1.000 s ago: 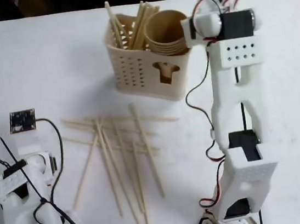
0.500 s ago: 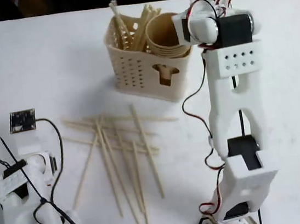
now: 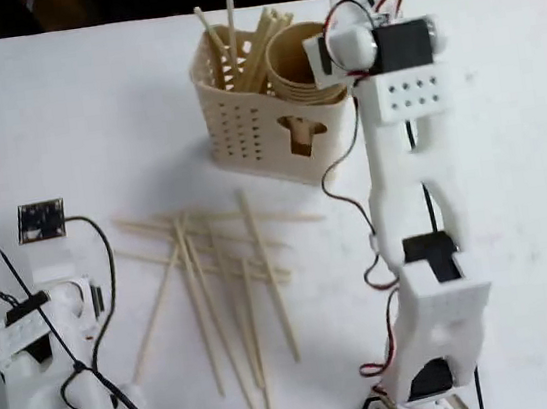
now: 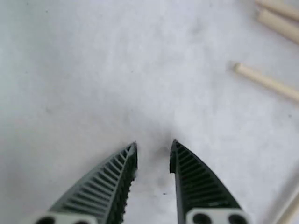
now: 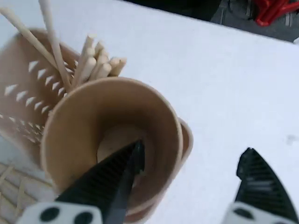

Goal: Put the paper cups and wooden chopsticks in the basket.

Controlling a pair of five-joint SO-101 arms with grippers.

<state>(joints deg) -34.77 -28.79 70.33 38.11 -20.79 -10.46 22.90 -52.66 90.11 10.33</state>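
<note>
White table [image 3: 89, 108] fills the scene, with dark room beyond its far edge. The basket [image 3: 264, 130] stands at the far middle. It holds the stacked paper cups [image 3: 300, 60] in its right part and a bundle of upright chopsticks [image 3: 243, 47] in its left part.

The right arm [image 3: 406, 177] stretches far along the right of the scene, up to the basket. The right claw [image 5: 192, 151] is spread wide across the top cup's wall, one finger inside the cup and the other outside, well off the rim. It pinches nothing.

The loose chopsticks [image 3: 223, 282] lie flat in the near middle, between the two arms. Most have their long axes running near to far; a few cross them left to right.

The left arm [image 3: 44, 376] sits at the near left corner. The left claw [image 4: 153, 144] hangs just over bare table, its fingers parted by a narrow gap with nothing between them. Stick ends [image 4: 266, 81] lie close by.

As I judge it, the right claw is still busy at the cups and the loose sticks are left too. They lie to the right of the left claw, which is the nearer one. To the left of the pile the table is open, but the right arm crowds its right side.
</note>
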